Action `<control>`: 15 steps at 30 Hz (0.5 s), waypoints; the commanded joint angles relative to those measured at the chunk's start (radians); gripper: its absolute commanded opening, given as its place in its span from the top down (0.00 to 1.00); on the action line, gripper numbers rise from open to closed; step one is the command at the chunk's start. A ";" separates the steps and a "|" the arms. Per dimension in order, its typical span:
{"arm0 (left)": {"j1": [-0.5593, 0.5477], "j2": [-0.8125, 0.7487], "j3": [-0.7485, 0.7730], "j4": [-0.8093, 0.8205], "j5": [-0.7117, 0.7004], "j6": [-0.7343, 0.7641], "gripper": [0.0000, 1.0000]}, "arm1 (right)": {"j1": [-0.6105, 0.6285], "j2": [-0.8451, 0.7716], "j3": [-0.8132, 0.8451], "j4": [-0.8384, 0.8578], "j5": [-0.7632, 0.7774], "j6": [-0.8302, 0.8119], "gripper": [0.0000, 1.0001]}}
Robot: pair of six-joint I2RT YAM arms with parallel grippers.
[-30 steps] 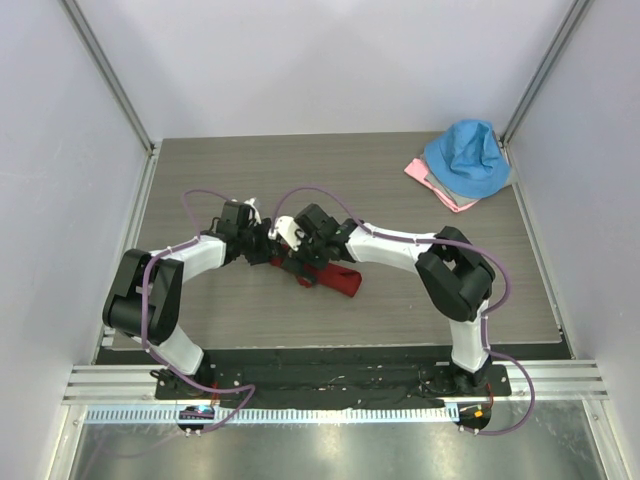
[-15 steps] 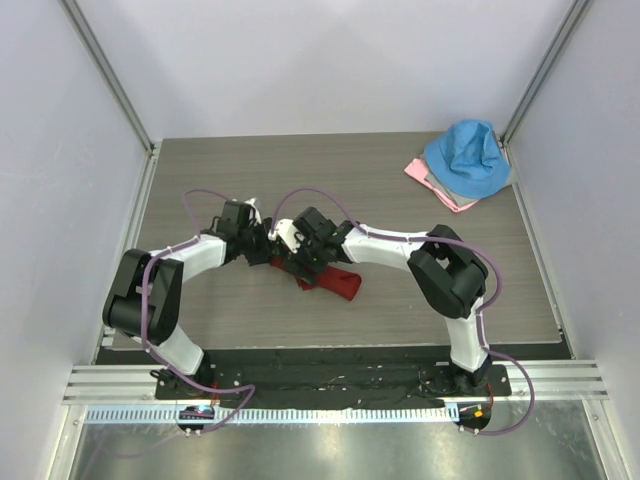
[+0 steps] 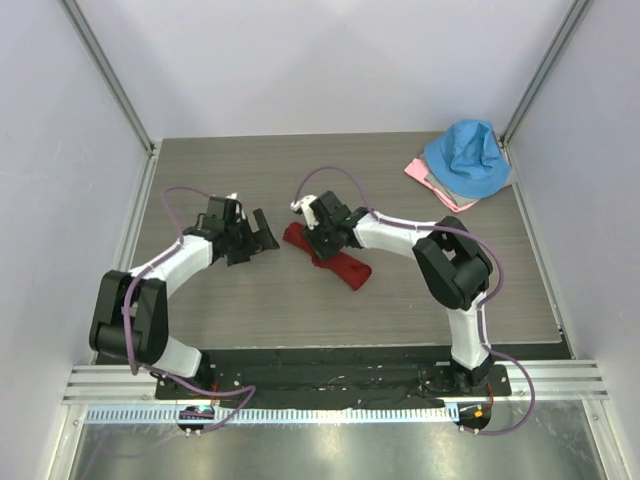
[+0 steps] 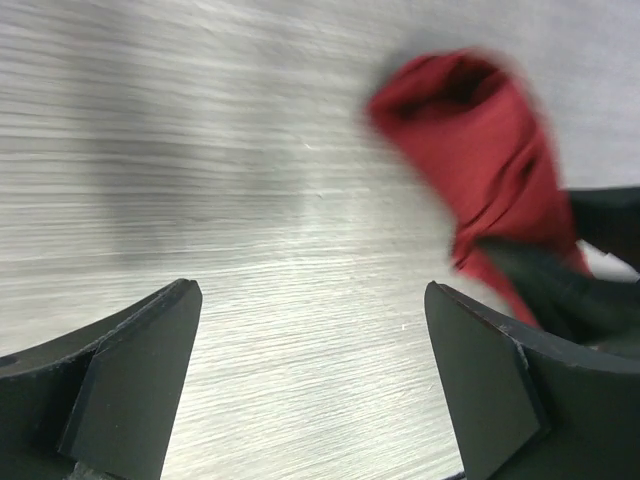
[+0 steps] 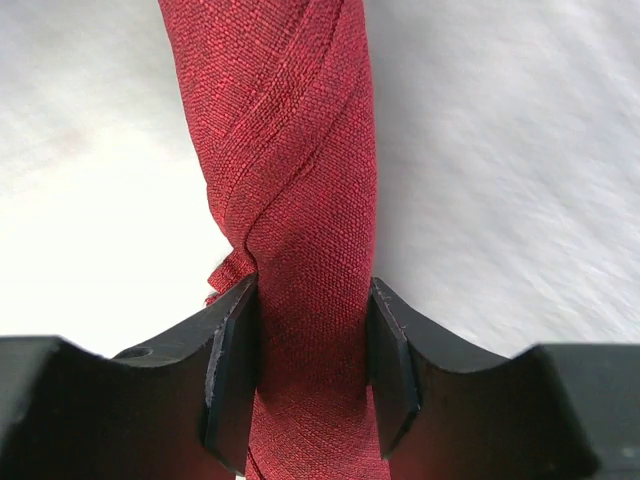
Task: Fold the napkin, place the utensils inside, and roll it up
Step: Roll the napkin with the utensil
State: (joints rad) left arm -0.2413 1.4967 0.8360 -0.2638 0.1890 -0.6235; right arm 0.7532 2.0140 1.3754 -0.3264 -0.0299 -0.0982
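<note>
Desk (image 3: 250, 160) of grey wood grain carries dark red cloth napkin (image 3: 345, 268), rolled into tube. Right hand (image 5: 310, 340) pinches roll across its width. Left hand (image 4: 310, 370) spread wide beside roll's end, apart.

Bare tabletop (image 3: 220, 170) lies between the left pincer (image 3: 266, 232) and the napkin (image 3: 345, 268), which the right pincer (image 5: 312, 340) straddles.

Overhead camera looks steeply down on the whole tabletop (image 3: 400, 200), left wrist view low beside the napkin (image 3: 345, 268), right wrist view close upon it, all three sharing it
</note>
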 commanded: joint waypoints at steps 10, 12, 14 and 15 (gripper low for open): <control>0.112 -0.213 0.104 -0.150 -0.011 0.025 0.00 | -0.251 -0.023 -0.082 0.006 0.196 0.184 0.52; 0.120 -0.223 0.120 -0.175 -0.003 0.036 0.00 | -0.253 -0.026 -0.082 0.009 0.174 0.169 0.50; 0.138 -0.231 0.132 -0.187 0.019 0.050 0.00 | -0.256 -0.035 -0.070 0.012 0.151 0.169 0.47; 0.145 -0.237 0.136 -0.190 0.053 0.051 0.00 | -0.258 -0.041 -0.068 0.015 0.116 0.170 0.46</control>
State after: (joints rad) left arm -0.1230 1.2915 0.9283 -0.4095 0.1795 -0.6090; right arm 0.4961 1.9926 1.3281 -0.2680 0.0914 0.0723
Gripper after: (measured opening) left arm 0.996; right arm 0.522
